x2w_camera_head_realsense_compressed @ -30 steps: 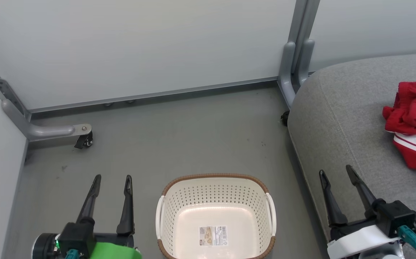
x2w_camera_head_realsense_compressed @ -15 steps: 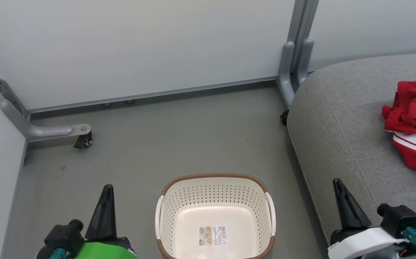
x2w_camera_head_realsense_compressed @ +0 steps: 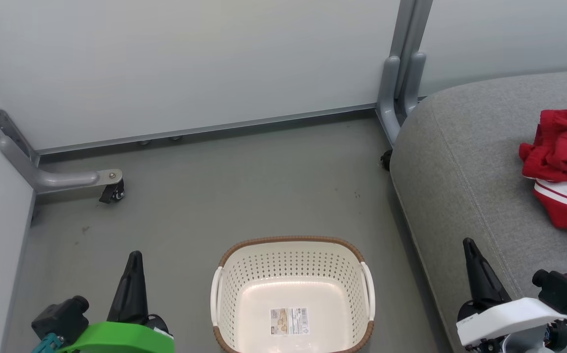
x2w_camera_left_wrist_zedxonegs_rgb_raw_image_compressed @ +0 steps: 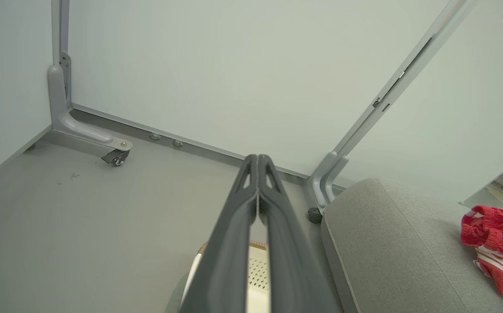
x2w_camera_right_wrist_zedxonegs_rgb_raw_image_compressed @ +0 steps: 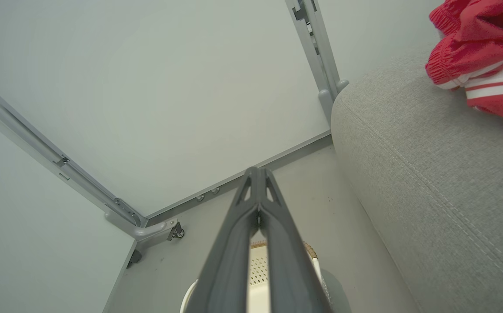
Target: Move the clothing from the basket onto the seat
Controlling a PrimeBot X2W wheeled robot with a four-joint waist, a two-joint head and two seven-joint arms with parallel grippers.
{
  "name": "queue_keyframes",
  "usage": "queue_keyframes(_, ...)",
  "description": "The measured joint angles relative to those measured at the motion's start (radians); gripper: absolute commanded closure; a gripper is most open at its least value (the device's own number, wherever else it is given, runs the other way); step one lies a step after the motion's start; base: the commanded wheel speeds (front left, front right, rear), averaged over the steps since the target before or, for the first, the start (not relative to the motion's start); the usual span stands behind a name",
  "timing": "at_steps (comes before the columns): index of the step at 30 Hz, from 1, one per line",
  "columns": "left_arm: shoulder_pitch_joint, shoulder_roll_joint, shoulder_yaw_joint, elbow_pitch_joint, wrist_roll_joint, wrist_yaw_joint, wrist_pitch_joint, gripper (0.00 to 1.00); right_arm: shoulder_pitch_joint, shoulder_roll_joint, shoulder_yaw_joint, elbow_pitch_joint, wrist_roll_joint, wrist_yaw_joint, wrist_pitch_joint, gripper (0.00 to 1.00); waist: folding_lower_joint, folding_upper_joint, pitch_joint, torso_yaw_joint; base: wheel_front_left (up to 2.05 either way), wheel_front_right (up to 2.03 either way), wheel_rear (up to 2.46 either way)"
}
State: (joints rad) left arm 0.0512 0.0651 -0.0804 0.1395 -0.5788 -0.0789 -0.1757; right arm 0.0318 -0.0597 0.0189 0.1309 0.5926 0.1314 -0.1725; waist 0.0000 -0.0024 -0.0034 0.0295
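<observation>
The cream-white basket (x2w_camera_head_realsense_compressed: pixel 244 294) with a brown rim stands on the floor at the bottom centre, holding only its paper label (x2w_camera_head_realsense_compressed: pixel 289 321). The red clothing (x2w_camera_head_realsense_compressed: pixel 565 166) with white stripes lies bunched on the grey seat (x2w_camera_head_realsense_compressed: pixel 459 162) at the right, seen too in the left wrist view (x2w_camera_left_wrist_zedxonegs_rgb_raw_image_compressed: pixel 494 243) and the right wrist view (x2w_camera_right_wrist_zedxonegs_rgb_raw_image_compressed: pixel 481 52). My left gripper (x2w_camera_head_realsense_compressed: pixel 135 257) is shut and holds nothing, left of the basket. My right gripper (x2w_camera_head_realsense_compressed: pixel 469 244) is shut and holds nothing, over the seat's front edge. Both pairs of fingertips meet (x2w_camera_left_wrist_zedxonegs_rgb_raw_image_compressed: pixel 258 157) (x2w_camera_right_wrist_zedxonegs_rgb_raw_image_compressed: pixel 258 170).
Pale partition walls close off the back and left. A grey frame foot with a caster (x2w_camera_head_realsense_compressed: pixel 111 189) sits at the left; a grey post (x2w_camera_head_realsense_compressed: pixel 401 83) stands between wall and seat. Grey floor (x2w_camera_head_realsense_compressed: pixel 244 186) stretches behind the basket.
Both grippers went from open to shut and drew back toward the bottom of the view. The clothing, basket and seat stayed put.
</observation>
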Motion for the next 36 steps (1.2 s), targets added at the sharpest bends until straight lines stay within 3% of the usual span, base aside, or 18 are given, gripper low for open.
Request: queue_keyframes(36, -0.065, 0.012, 0.059, 0.046, -0.496, -0.023, 0.108, 1.00, -0.060, -0.011, -0.038, 0.051, 0.484, 0.000, 0.113, 1.00, 0.0000, 0.0000, 0.002, -0.010, 0.00, 0.00, 0.00)
